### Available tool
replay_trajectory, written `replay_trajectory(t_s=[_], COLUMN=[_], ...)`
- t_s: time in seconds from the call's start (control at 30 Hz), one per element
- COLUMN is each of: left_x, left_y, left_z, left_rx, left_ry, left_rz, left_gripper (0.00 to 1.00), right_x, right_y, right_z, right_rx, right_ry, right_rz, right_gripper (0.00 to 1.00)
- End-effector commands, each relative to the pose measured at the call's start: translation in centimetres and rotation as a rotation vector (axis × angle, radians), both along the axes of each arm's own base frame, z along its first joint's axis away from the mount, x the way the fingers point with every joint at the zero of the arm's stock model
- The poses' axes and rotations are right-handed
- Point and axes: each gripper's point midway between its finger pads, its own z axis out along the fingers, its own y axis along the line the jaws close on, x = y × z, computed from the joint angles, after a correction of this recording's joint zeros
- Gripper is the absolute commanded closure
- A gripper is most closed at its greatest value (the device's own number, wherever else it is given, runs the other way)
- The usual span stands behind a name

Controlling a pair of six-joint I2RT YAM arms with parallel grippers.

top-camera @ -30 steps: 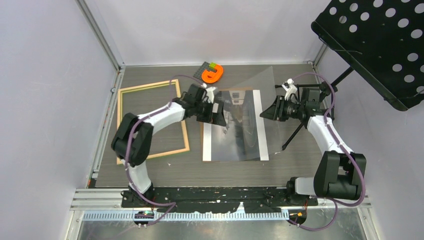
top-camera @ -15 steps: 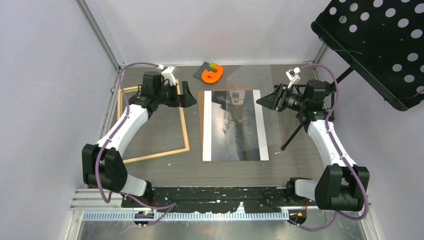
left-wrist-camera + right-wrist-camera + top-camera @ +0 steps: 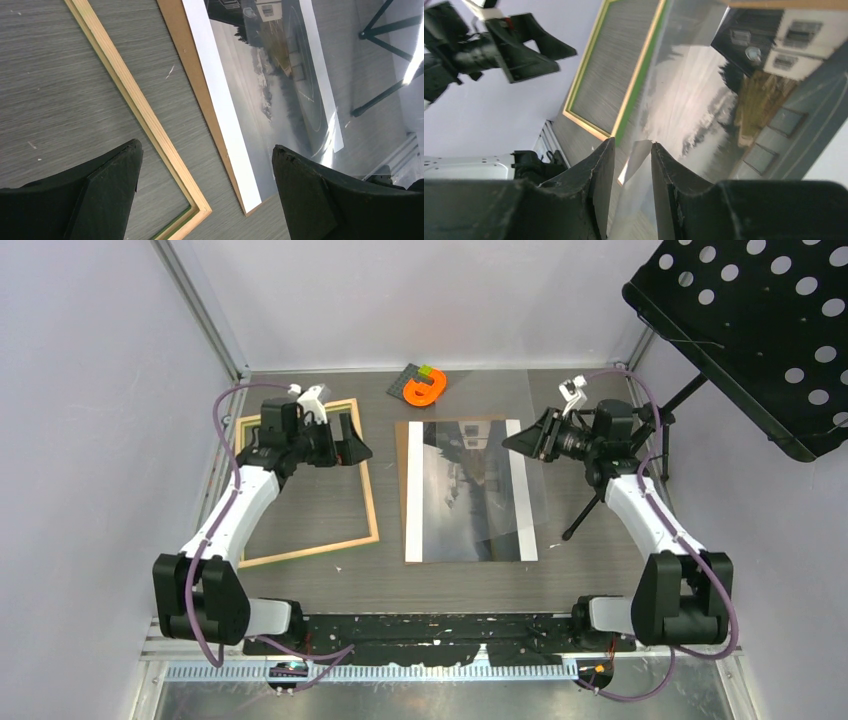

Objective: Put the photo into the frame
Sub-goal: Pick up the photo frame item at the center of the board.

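Observation:
The frame lies flat on the left of the table, pale wood up, with a green inner edge. The photo lies in the middle on a brown backing board, print side up. My left gripper hangs open and empty above the frame's right rail. My right gripper is over the photo's far right part, shut on the edge of a clear sheet that tilts above the photo. That sheet runs between the fingers.
An orange object and a small dark block sit at the back of the table. A black perforated music stand overhangs the right side, and its tripod leg stands just right of the photo. Walls close in the left, back and right.
My left arm swung left, from over the photo's left edge to above the frame. My right gripper shifted a little left and back with the clear sheet.

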Motion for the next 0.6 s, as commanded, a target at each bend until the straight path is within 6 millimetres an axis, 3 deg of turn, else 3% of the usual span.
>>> replay_trajectory(t_s=[0.0, 0.13, 0.23, 0.33, 0.57], left_x=[0.1, 0.6, 0.9, 0.9, 0.9], left_y=[-0.9, -2.1, -4.4, -7.5, -13.9], left_z=[0.4, -0.6, -2.5, -4.5, -9.6], left_rx=[-0.050, -0.072, -0.057, -0.055, -0.070], left_ry=[-0.016, 0.001, 0.053, 0.114, 0.224], left_rz=[-0.025, -0.045, -0.084, -0.140, -0.242], left_gripper=[0.01, 0.01, 0.01, 0.01, 0.01], right_x=[0.3, 0.3, 0.4, 0.6, 0.4], right_y=[-0.5, -1.0, -1.4, -1.9, -3.1], right_z=[-5.2, -9.8, -12.8, -14.3, -17.2], right_rx=[-0.067, -0.102, -0.121, -0.139, -0.174], right_ry=[0.078, 0.164, 0.223, 0.259, 0.341], right_rz=[0.000, 0.017, 0.020, 0.009, -0.006], right_gripper=[0.94, 0.94, 0.94, 0.92, 0.69])
